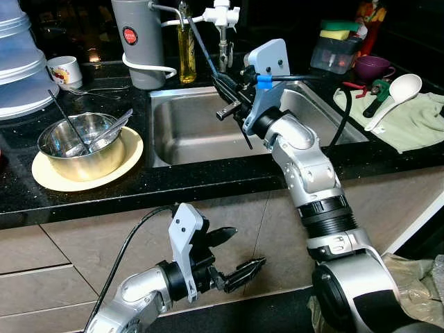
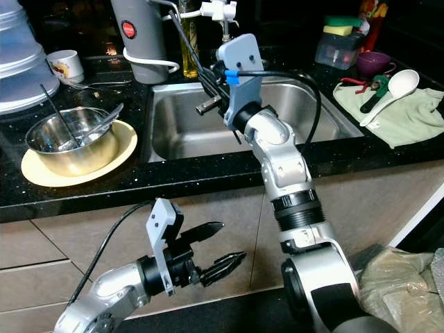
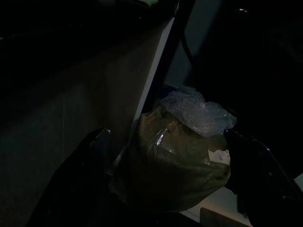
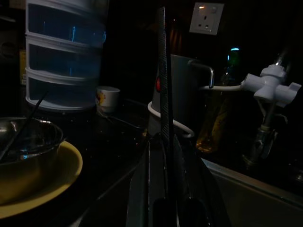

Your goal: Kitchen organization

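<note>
Black granite counter point(image 1: 208, 182) with a steel sink point(image 1: 194, 132) set into it. To the robot's left of the sink, a steel bowl point(image 1: 80, 149) rests on a yellow plate point(image 1: 48, 177); utensils point(image 1: 111, 130) lean inside the bowl. Behind these stand a white mug point(image 1: 64, 71), a stacked translucent container point(image 1: 17, 62), a grey appliance point(image 1: 139, 41) with a white cord, an oil bottle point(image 1: 186, 48) and a white tap fitting point(image 1: 222, 15). To the robot's right of the sink, a green cloth point(image 1: 409, 118) carries a white ladle point(image 1: 395, 97) and a green-handled tool point(image 1: 374, 94); a purple bowl point(image 1: 372, 66) and a box with sponges point(image 1: 336, 45) stand behind.

The right gripper point(image 1: 232, 94) is raised over the sink, its fingers pressed onto a long, thin, dark blade-like utensil point(image 1: 201, 41) that slants upward toward the grey appliance, near the tap fitting. In the right wrist view the utensil point(image 4: 162, 71) appears as a narrow, finely toothed edge.

The left gripper point(image 1: 236, 253) hangs low before the cabinet fronts point(image 1: 69, 243), fingers spread, holding nothing. A crumpled bag point(image 3: 180, 156) lies on the floor.
</note>
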You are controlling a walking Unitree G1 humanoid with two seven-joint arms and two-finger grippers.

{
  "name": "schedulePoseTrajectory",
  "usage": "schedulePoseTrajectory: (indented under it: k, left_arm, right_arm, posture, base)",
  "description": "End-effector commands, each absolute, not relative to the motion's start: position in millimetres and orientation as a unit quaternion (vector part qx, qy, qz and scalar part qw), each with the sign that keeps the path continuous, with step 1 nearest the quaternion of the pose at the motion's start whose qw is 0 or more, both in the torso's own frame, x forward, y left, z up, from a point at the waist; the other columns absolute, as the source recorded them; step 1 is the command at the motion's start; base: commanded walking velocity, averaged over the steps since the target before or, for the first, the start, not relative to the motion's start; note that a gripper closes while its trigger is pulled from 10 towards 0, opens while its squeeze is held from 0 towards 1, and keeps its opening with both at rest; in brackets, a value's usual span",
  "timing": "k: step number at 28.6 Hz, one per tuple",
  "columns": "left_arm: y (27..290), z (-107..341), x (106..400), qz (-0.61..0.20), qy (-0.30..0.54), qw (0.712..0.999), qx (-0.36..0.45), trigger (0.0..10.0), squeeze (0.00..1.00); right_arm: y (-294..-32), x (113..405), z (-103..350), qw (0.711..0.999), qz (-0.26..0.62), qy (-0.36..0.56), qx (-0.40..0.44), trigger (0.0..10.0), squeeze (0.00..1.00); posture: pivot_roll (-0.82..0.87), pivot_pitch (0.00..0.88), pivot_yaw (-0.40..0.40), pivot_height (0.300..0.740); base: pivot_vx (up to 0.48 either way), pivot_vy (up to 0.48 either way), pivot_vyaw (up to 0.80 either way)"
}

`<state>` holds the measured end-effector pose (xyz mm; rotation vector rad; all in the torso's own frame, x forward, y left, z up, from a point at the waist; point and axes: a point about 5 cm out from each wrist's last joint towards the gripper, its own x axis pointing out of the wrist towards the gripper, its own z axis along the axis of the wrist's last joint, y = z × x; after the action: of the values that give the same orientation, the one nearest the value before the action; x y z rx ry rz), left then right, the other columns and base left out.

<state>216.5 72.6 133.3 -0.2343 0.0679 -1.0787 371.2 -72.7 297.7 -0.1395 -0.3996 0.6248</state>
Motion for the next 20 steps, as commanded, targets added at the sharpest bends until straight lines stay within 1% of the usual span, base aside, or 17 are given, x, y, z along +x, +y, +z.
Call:
schedulePoseTrajectory:
  k: [1, 2, 7, 9, 15, 16, 20]
  left_arm:
    - [72, 132, 216, -0.512, 0.034, 0.852, -0.104, 10.0, 0.00]
    - [73, 132, 217, -0.508, 0.034, 0.854, -0.109, 10.0, 0.00]
    - [73, 132, 219, -0.504, 0.037, 0.854, -0.119, 10.0, 0.00]
    - [74, 132, 220, -0.499, 0.031, 0.857, -0.126, 10.0, 0.00]
    - [74, 133, 221, -0.492, 0.026, 0.861, -0.125, 10.0, 0.00]
    - [74, 133, 221, -0.491, 0.025, 0.862, -0.124, 10.0, 0.00]
    - [74, 133, 221, -0.490, 0.025, 0.862, -0.123, 10.0, 0.00]
  right_arm:
    - [-70, 372, 297, 0.929, 0.309, -0.190, -0.073, 10.0, 0.00]
    - [-70, 372, 297, 0.929, 0.309, -0.189, -0.074, 10.0, 0.00]
    - [-69, 373, 296, 0.929, 0.309, -0.186, -0.084, 10.0, 0.00]
    - [-63, 374, 296, 0.926, 0.311, -0.184, -0.106, 10.0, 0.00]
    - [-56, 375, 296, 0.923, 0.313, -0.185, -0.127, 10.0, 0.00]
    - [-53, 376, 294, 0.922, 0.312, -0.181, -0.143, 10.0, 0.00]
    - [-51, 379, 291, 0.923, 0.305, -0.174, -0.157, 10.0, 0.00]
  posture:
    - [0.03, 0.022, -0.050, 0.740]
    - [0.03, 0.022, -0.050, 0.740]
    - [0.03, 0.022, -0.054, 0.740]
    - [0.04, 0.023, -0.059, 0.740]
    - [0.04, 0.023, -0.064, 0.740]
    - [0.05, 0.024, -0.066, 0.740]
    - [0.05, 0.025, -0.069, 0.740]
  base:
    - [0.000, -0.480, 0.00]
    - [0.000, -0.472, 0.00]
    - [0.000, 0.000, 0.00]
    - [0.000, 0.000, 0.00]
    - [0.000, 0.000, 0.00]
    - [0.000, 0.000, 0.00]
    - [0.000, 0.000, 0.00]
